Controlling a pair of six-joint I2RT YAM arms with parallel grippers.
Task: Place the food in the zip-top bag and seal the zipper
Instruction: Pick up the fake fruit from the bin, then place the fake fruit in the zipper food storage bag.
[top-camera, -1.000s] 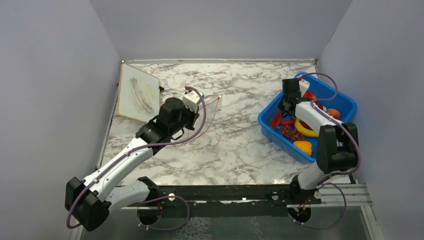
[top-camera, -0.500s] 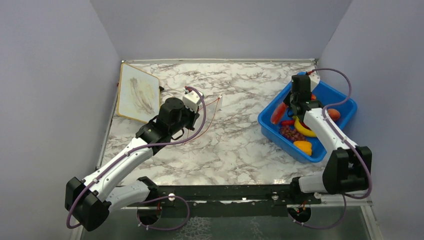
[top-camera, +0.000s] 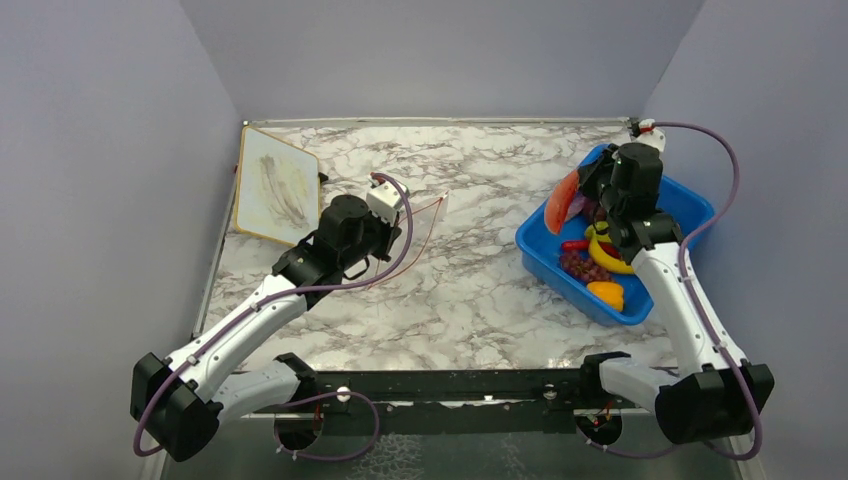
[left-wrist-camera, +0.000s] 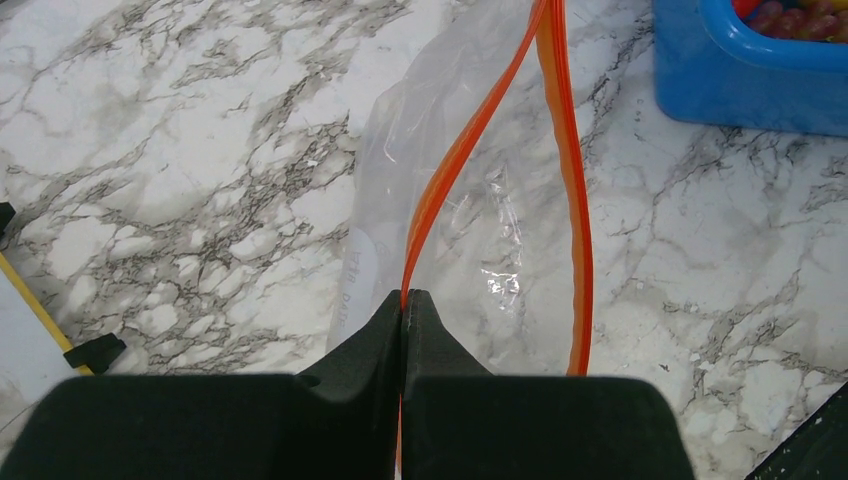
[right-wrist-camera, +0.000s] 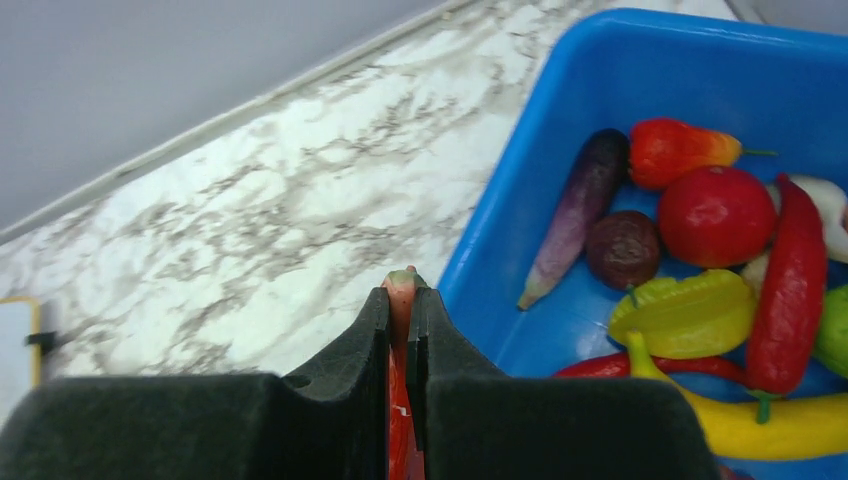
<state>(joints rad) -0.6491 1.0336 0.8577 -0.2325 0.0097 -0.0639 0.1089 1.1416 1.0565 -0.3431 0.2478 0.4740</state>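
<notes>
The clear zip-top bag (left-wrist-camera: 470, 230) is held up by its zipper, its mouth standing open. My left gripper (left-wrist-camera: 404, 297) is shut on one side of the orange-red zipper (left-wrist-camera: 455, 170); the other side (left-wrist-camera: 577, 200) runs free. In the top view the bag (top-camera: 410, 240) is left of centre by that gripper (top-camera: 388, 238). My right gripper (right-wrist-camera: 403, 285) is shut on a flat red piece of food (top-camera: 562, 200) with a greenish tip, held above the bin's left rim. More food lies in the bin: eggplant (right-wrist-camera: 580, 210), red round fruit (right-wrist-camera: 717, 215), chili (right-wrist-camera: 790, 290), banana (right-wrist-camera: 770, 425).
The blue bin (top-camera: 690, 200) stands at the right side of the table, close to the right wall. A yellow-edged whiteboard (top-camera: 278, 185) lies at the back left. Grey walls close off the table on three sides. Bare marble lies between bag and bin.
My right arm has risen and swung towards the back, lifting the red piece out of the bin. The left arm and the bag have not moved.
</notes>
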